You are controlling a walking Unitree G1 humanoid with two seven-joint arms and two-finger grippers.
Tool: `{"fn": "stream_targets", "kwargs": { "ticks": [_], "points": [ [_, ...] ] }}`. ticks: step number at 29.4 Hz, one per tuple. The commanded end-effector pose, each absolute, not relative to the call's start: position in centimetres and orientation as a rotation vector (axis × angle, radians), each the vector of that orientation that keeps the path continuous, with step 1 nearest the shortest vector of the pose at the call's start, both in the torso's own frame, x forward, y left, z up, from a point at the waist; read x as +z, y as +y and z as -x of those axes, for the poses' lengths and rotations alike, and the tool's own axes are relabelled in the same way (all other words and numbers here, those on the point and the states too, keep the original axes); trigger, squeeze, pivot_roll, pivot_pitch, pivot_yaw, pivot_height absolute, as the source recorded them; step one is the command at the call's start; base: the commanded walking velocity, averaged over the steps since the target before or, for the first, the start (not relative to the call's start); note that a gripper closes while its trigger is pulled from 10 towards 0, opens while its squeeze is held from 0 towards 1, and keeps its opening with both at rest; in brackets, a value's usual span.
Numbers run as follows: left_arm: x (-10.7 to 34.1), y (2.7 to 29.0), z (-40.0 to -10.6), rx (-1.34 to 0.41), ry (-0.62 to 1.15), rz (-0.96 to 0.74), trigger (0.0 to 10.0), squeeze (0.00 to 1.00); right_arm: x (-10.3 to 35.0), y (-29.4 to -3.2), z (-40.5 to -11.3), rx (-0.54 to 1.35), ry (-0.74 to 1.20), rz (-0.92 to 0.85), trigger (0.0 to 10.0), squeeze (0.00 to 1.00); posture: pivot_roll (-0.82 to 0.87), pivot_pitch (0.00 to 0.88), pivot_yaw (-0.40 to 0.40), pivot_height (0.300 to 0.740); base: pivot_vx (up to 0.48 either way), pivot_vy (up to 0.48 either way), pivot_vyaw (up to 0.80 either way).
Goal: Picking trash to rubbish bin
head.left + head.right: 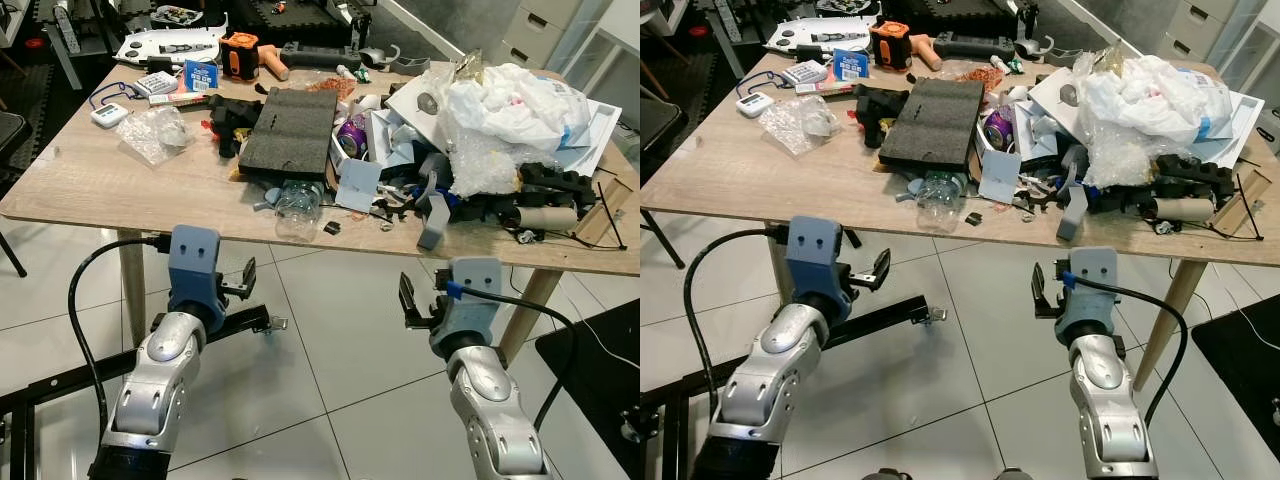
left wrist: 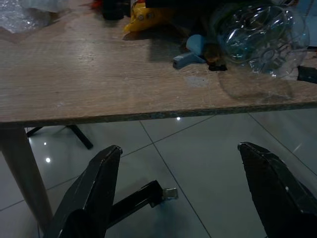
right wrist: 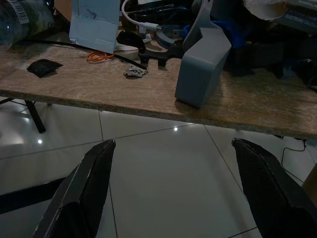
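Right now, from the head views, I see the clear plastic bottle (image 1: 298, 208) lying at the desk's (image 1: 100, 180) near edge, beside the black foam slab (image 1: 290, 130). Both arms sit below that edge. Left wrist view: my left gripper (image 2: 190, 191) is spread wide, holding nothing. Right wrist view: my right gripper (image 3: 185, 191) is likewise released, under a grey plastic piece (image 3: 200, 64).

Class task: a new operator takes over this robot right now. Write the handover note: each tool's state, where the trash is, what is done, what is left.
Left tool: open, empty, low in front of the table edge.
Right tool: open, empty, also below the edge.
Trash: clear plastic bottle lying at the near edge; white plastic bags and bubble wrap heaped on the right side.
Done: nothing picked.
Left: all of it; the bottle looks nearest.
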State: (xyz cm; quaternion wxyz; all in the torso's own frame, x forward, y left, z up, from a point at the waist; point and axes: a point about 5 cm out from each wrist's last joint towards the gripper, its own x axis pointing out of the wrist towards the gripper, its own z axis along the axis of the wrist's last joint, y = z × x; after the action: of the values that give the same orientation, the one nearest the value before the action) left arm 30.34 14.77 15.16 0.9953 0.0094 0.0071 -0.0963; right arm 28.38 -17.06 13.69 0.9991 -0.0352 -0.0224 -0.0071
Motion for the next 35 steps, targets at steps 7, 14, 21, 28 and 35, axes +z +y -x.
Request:
{"fn": "stream_targets", "kwargs": {
  "ticks": [7,14,21,28,35],
  "points": [
    [15.24,15.1,-30.16,-0.166,0.012,0.023,10.0,0.0,13.67,-16.76,-28.32,0.004,-0.039,0.068,10.0,0.0,0.0,0.188,-0.043,0.74,0.0,0.0,0.0],
    [15.37,15.21,-30.12,-0.162,0.006,0.043,10.0,0.0,13.6,-16.61,-28.37,0.011,-0.039,0.067,10.0,0.0,0.0,0.179,-0.045,0.74,0.311,0.0,0.0],
    [15.46,15.16,-30.18,-0.167,0.002,0.046,10.0,0.0,13.52,-16.58,-28.32,0.012,-0.037,0.068,10.0,0.0,0.0,0.175,-0.042,0.74,0.335,0.0,0.0],
    [15.49,15.16,-30.16,-0.169,0.002,0.048,10.0,0.0,13.43,-16.54,-28.3,0.014,-0.033,0.068,10.0,0.0,0.0,0.178,-0.042,0.74,0.331,0.0,0.0],
    [15.49,15.24,-30.05,-0.167,-0.01,0.046,10.0,0.0,13.33,-16.5,-28.26,0.017,-0.028,0.068,10.0,0.0,0.0,0.179,-0.042,0.74,0.242,0.0,0.0]
  ]
}}
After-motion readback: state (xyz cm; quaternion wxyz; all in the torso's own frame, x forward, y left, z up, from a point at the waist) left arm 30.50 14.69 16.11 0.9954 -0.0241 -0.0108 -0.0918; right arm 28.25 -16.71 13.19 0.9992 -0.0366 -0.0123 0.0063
